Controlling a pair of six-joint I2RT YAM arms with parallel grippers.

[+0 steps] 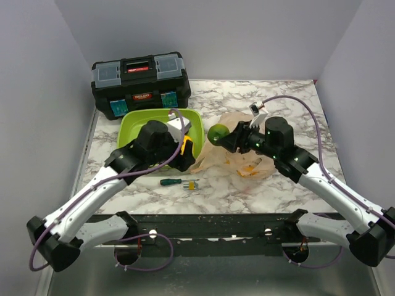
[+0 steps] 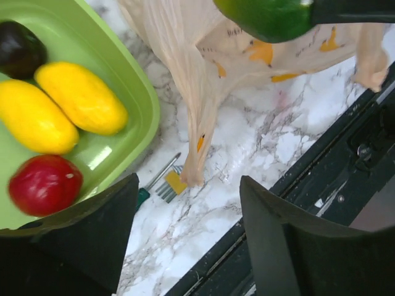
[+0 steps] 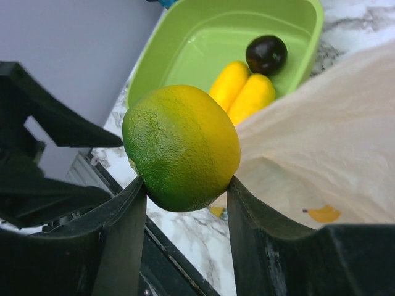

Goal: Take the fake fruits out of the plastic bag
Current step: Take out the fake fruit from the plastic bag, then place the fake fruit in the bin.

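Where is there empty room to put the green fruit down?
The green tray has bare floor on its toolbox side, beyond the yellow fruits and dark fruit. The marble behind the bag is bare too. It is crowded between tray and bag, near the screwdriver.

A robot test booth: plain grey walls (image 1: 216, 37) around a marble-patterned table (image 1: 241, 192), black toolbox (image 1: 141, 83) at back.

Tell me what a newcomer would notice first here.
First, the green-yellow fruit clamped in the right gripper, up beside the peach plastic bag. Next, the lime-green tray left of it, holding two yellow fruits, a dark fruit and a red ball, with the open left gripper above its edge.
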